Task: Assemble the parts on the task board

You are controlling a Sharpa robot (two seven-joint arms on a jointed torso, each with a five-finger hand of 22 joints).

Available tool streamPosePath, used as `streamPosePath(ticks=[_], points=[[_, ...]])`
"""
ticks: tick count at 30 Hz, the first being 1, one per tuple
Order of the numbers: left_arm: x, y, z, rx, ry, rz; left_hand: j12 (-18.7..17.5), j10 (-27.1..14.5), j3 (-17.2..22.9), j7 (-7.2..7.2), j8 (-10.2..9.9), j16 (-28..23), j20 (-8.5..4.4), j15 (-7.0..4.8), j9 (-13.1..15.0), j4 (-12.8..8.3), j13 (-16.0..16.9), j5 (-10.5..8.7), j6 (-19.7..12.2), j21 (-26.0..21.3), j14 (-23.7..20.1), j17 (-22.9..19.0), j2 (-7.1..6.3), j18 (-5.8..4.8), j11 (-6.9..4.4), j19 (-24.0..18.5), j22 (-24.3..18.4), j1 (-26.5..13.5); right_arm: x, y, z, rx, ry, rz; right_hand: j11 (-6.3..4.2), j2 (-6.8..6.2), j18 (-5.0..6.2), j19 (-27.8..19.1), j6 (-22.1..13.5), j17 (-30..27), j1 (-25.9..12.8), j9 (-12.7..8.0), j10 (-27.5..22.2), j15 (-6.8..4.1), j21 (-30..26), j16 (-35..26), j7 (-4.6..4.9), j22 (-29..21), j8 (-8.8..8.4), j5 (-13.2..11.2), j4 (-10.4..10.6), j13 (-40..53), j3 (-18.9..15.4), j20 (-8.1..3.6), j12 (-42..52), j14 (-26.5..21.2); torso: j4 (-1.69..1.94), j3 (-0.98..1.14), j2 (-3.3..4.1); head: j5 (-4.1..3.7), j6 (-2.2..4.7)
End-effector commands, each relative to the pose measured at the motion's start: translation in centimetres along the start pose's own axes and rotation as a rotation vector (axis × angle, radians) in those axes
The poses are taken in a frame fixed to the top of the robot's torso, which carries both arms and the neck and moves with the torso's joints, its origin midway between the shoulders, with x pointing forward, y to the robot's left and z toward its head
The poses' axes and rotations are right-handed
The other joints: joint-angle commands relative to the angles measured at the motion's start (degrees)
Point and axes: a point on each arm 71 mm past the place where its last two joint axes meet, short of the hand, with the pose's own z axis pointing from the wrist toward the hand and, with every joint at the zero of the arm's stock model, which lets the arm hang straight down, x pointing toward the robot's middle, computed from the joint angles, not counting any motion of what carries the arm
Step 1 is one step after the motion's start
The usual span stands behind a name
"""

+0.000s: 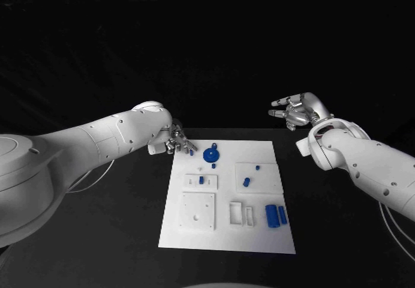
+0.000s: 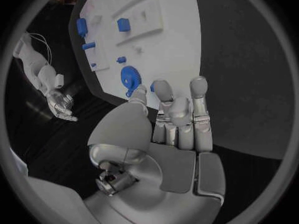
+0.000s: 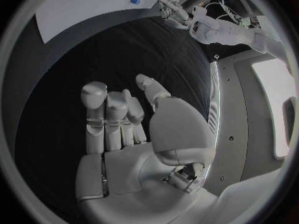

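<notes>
While the board lies flat mid-desk, the scene reads so:

Task board: white plate [image 1: 226,198] on the black desk [image 1: 104,240], long side running away from the robot.
Gear: blue toothed wheel [image 1: 211,155] on the board's far end, near its left corner; a small blue piece [image 1: 213,144] lies just beyond it.
Other parts: two blue cylinders [image 1: 276,215] side by side near the right edge; small blue pieces [image 1: 246,182] on the raised white blocks at mid-board.
Left hand: the hand [image 1: 177,141] hovers at the board's far left corner, fingers [image 2: 163,92] loosely curled and apart, holding nothing; the thumb tip is close to the gear, contact unclear.
Right hand: the hand [image 1: 297,110] is raised beyond the board's far right corner, well apart from it, fingers [image 3: 94,97] half bent, empty.
</notes>
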Motion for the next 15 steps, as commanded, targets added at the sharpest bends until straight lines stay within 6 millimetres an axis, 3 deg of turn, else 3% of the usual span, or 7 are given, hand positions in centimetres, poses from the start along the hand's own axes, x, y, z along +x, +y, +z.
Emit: streamPosePath(ticks=[1, 10, 15], points=[[0.08, -0.36, 0.01, 0.026, 0.004, -0.019, 0.3, -0.2, 0.0, 0.25, -0.3, 0.2, -0.16, 0.2, 0.0, -0.4, 0.0, 0.26, -0.3, 0.2, -0.1, 0.0, 0.6, 0.04, 0.05, -0.4, 1.1, -0.2, 0.11, 0.09, 0.03, -0.005, 0.011, 0.0, -0.13, 0.0, 0.94, 3.1, -0.2, 0.1, -0.2, 0.1, 0.1, -0.16, 0.2, 0.1, 0.08, 2.9, -0.06, 0.3, 0.2, 3.4, -0.2, -0.11, 0.2, 0.3, 0.07, 0.03, 0.01, 0.04, 0.02], [0.12, -0.48, 0.02, 0.031, 0.008, -0.02, 0.3, -0.2, -0.1, 0.26, -0.3, 0.3, -0.15, 0.21, -0.2, -0.6, -0.1, 0.28, -0.4, 0.2, -0.1, 0.0, 0.8, 0.05, 0.05, -0.4, 1.1, 0.1, 0.24, 0.15, 0.07, -0.005, 0.013, 0.002, -0.13, 0.0, 0.94, 3.1, -0.2, 0.1, -0.2, 0.1, 0.1, -0.16, 0.2, 0.1, 0.08, 2.9, -0.06, 0.3, 0.2, 3.4, -0.2, -0.11, 0.2, 0.3, 0.07, -0.02, 0.04, 0.11, 0.06], [0.14, -0.58, 0.05, 0.032, 0.009, -0.019, 0.3, -0.2, 0.5, 0.26, -0.3, 0.2, -0.15, 0.2, -0.4, -1.4, -0.1, 0.49, -0.5, 0.2, -0.1, -0.1, 1.63, 0.05, 0.05, -0.4, 1.1, 1.2, 0.3, 0.17, 0.08, -0.005, 0.014, 0.002, -0.13, 0.01, 0.94, 3.2, -0.2, 0.1, -0.2, 0.1, 0.1, -0.17, 0.4, 0.1, 0.07, 3.0, -0.05, 0.3, 0.2, 3.5, -0.1, -0.12, 0.3, 0.3, 0.05, -0.05, 0.06, 0.06, 0.06]])
